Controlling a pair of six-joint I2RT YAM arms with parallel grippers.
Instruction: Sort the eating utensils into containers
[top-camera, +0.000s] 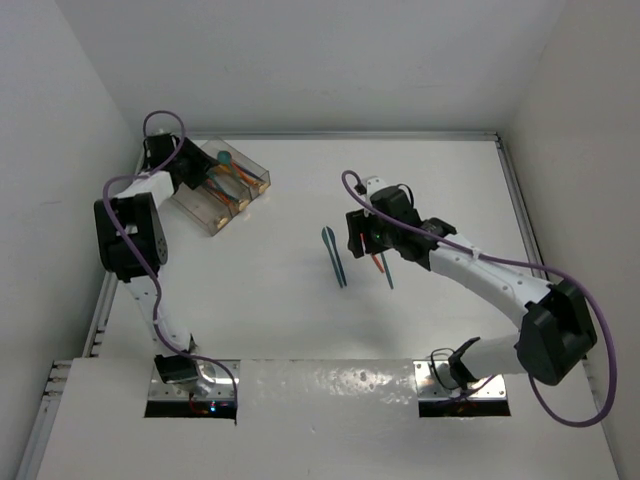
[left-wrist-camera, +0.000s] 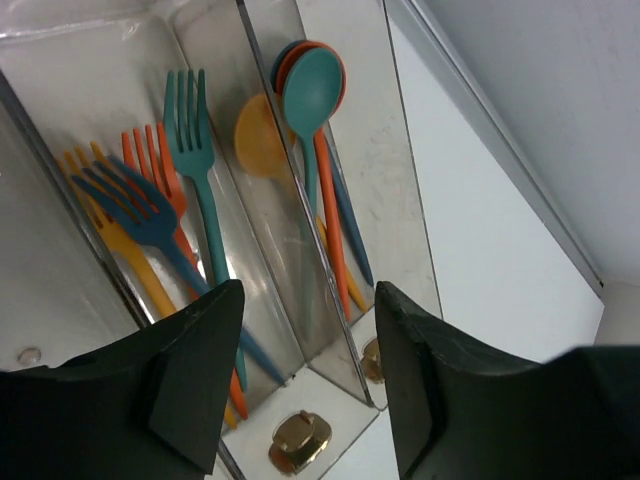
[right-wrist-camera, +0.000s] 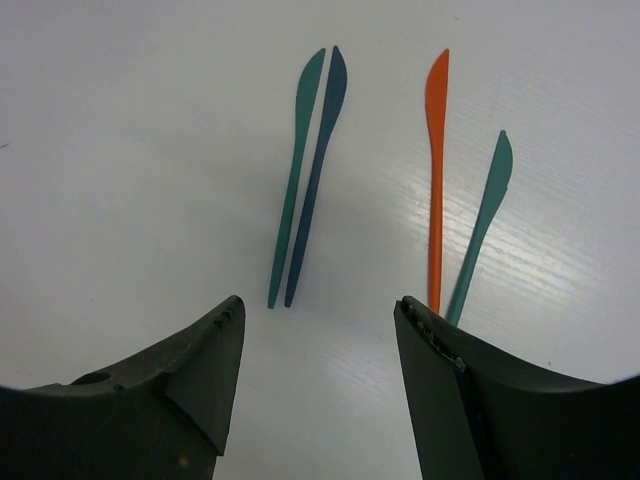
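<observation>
The clear three-compartment tray (top-camera: 203, 214) stands at the far left. In the left wrist view the tray (left-wrist-camera: 360, 90) holds a teal fork (left-wrist-camera: 190, 150), a blue fork (left-wrist-camera: 130, 205) and orange and yellow forks in one compartment. A teal spoon (left-wrist-camera: 312, 90) lies on orange, blue and yellow spoons in the adjoining one. My left gripper (left-wrist-camera: 310, 330) is open and empty above the tray's back-left end. My right gripper (right-wrist-camera: 318, 310) is open and empty above the table. Ahead of it lie a teal knife (right-wrist-camera: 296, 180), a dark blue knife (right-wrist-camera: 318, 170), an orange knife (right-wrist-camera: 436, 170) and another teal knife (right-wrist-camera: 485, 220).
The knives lie mid-table in the top view, the teal and blue pair (top-camera: 333, 257) left of the orange (top-camera: 378, 263) and teal ones. White walls enclose the table on three sides, with a metal rail (top-camera: 515, 200) along the edges.
</observation>
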